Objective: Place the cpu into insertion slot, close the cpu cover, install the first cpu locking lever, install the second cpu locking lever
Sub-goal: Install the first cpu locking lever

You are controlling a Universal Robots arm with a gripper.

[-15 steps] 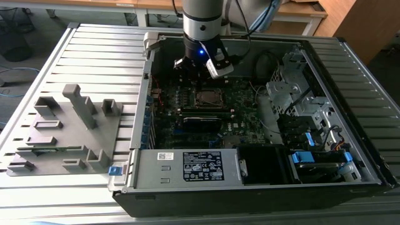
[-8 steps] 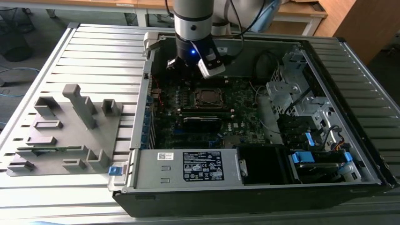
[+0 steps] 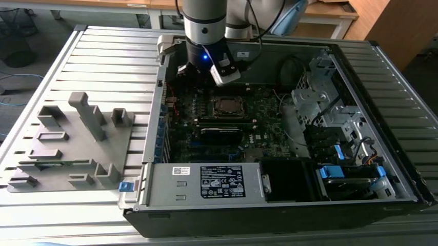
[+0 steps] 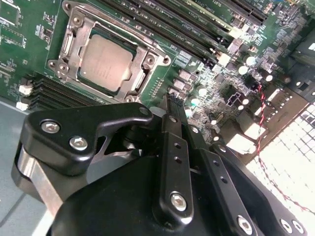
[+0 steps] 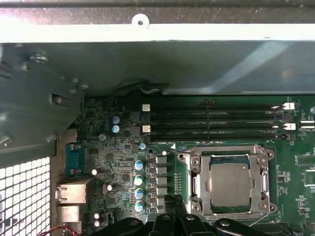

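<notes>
- An open computer case (image 3: 274, 221) lies on the slatted metal tabletop (image 3: 110, 56). Inside it is a dark green motherboard (image 5: 123, 172).
- The cpu (image 4: 105, 61) sits flat in the insertion slot (image 5: 231, 158) with its dull silver top facing up.
- The cpu cover (image 5: 197, 182) lies down around the chip, and the chip's top shows through the cover's square window.
- Long black memory slots (image 5: 211, 118) run just beside the socket.
- The tool (image 4: 170, 104) hangs over the board near one corner of the socket, apart from the chip. Its black fingers are pressed together at the tips with nothing between them.
- At the near end of the case, a grey power supply box (image 3: 164, 197) carries a black printed label (image 3: 222, 182) and a small white sticker (image 3: 180, 170).
- Blue plastic tabs (image 3: 331, 171) stand in the drive bay on the exterior view's right.
- A grey fixture (image 3: 68, 143) with upright posts and small pockets rests on the tabletop, on the exterior view's left of the case.
</notes>
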